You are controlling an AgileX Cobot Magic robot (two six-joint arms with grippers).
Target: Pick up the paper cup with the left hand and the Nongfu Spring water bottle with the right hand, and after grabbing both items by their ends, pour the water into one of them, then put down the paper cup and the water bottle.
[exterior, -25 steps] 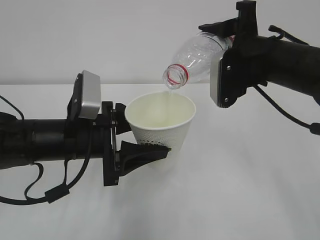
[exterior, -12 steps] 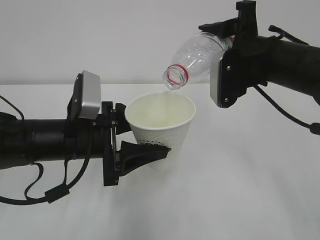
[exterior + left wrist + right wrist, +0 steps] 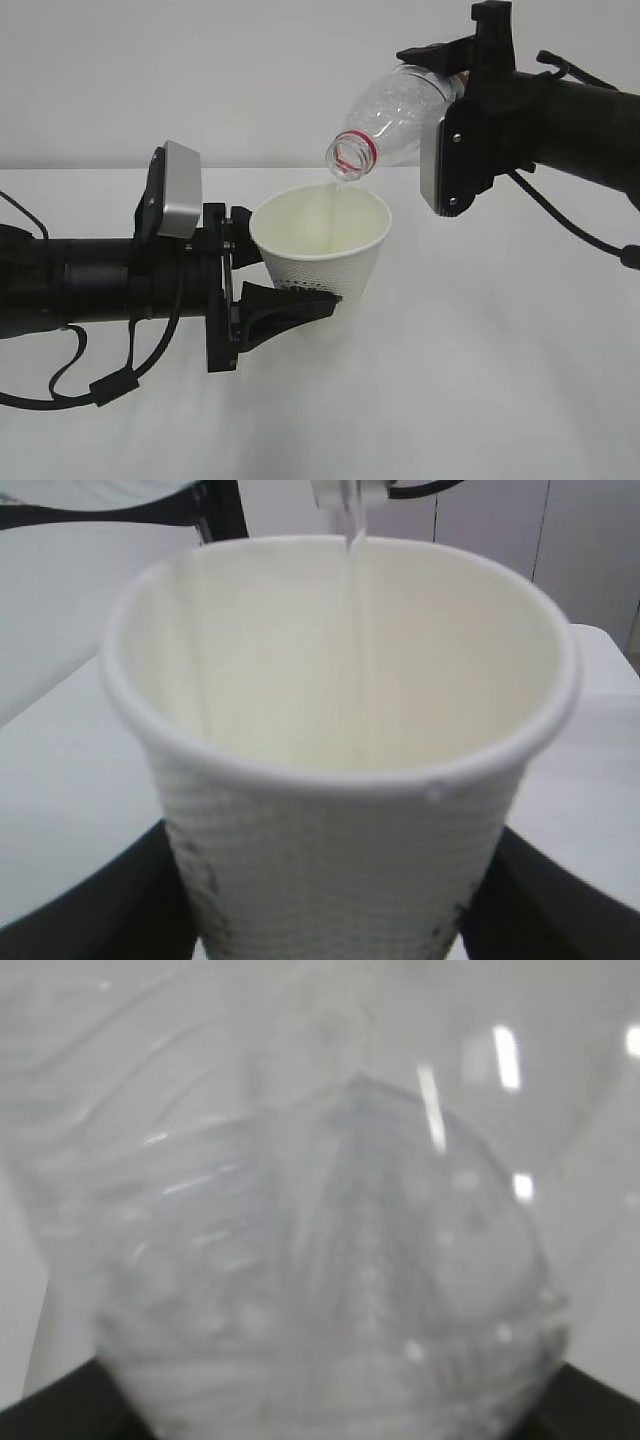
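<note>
Plainly mid-pour, the right tool (image 3: 455, 70) grips the bottle (image 3: 395, 115) by its base, tilted mouth-down so water (image 3: 356, 630) streams into the cup (image 3: 322, 250) the left tool (image 3: 262, 290) clamps low beneath it, above the table (image 3: 480, 380).

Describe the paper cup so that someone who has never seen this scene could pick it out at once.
Start at the black left arm reaching in from the left edge of the exterior view. Its end effector holds the paper cup above the white table. It is the only opaque white container, wide-mouthed with a cream inside, sitting below the mouth of the tilted clear water bottle.
</note>
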